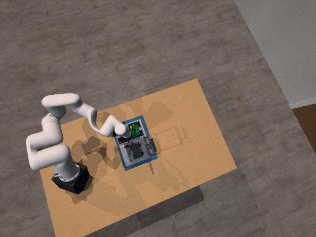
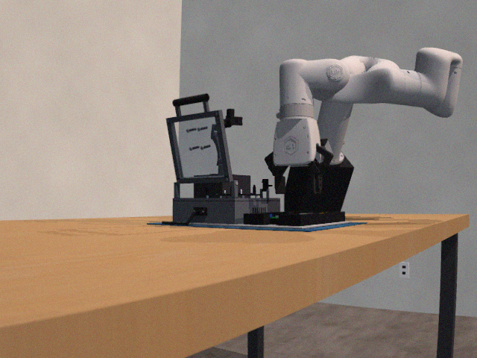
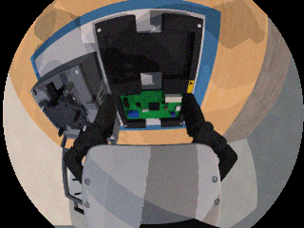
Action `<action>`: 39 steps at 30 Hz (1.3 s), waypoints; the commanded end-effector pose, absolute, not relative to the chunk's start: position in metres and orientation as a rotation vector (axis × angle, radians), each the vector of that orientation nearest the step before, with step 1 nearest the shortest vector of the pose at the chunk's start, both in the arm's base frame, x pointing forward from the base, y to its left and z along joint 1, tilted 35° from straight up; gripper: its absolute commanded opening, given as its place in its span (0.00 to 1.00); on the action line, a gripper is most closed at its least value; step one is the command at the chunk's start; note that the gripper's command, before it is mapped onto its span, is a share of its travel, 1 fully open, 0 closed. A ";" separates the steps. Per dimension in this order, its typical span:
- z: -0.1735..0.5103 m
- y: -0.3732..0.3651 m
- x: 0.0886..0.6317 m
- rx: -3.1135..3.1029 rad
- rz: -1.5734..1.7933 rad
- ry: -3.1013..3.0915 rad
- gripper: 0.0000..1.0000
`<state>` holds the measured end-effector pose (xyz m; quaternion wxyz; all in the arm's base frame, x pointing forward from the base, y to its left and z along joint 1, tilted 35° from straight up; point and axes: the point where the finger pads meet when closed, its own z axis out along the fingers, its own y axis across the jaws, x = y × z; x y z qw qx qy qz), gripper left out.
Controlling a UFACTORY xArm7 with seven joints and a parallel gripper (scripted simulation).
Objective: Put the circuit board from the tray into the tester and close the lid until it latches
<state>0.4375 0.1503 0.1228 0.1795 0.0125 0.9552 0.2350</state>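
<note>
The green circuit board (image 1: pixel 134 130) (image 3: pixel 159 104) lies face up in the black tray (image 1: pixel 138 125) (image 2: pixel 308 218) (image 3: pixel 114 28), in the pocket farther from my arm's base; the other pocket is empty. My gripper (image 1: pixel 126 134) (image 2: pixel 298 183) (image 3: pixel 149 102) is open and empty. It hangs a short way above the tray, one finger off each side of the board. The grey tester (image 1: pixel 136 150) (image 2: pixel 215 208) (image 3: pixel 64 95) stands beside the tray with its lid (image 1: pixel 151 145) (image 2: pixel 200 146) upright and open, its black handle (image 2: pixel 190 100) on top.
Tray and tester rest on a blue mat (image 1: pixel 142 119) (image 2: pixel 338 225) (image 3: pixel 212 38) on the wooden table (image 1: pixel 193 132) (image 2: pixel 153 269). My arm's base (image 1: pixel 72 179) stands near the middle of one of the table's short edges.
</note>
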 end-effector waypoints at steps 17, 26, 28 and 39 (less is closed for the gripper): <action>0.144 0.149 0.486 0.037 0.665 2.697 1.00; 0.146 0.149 0.490 0.037 0.665 2.697 1.00; 0.146 0.149 0.490 0.037 0.665 2.697 1.00; 0.146 0.149 0.490 -0.073 0.640 2.683 1.00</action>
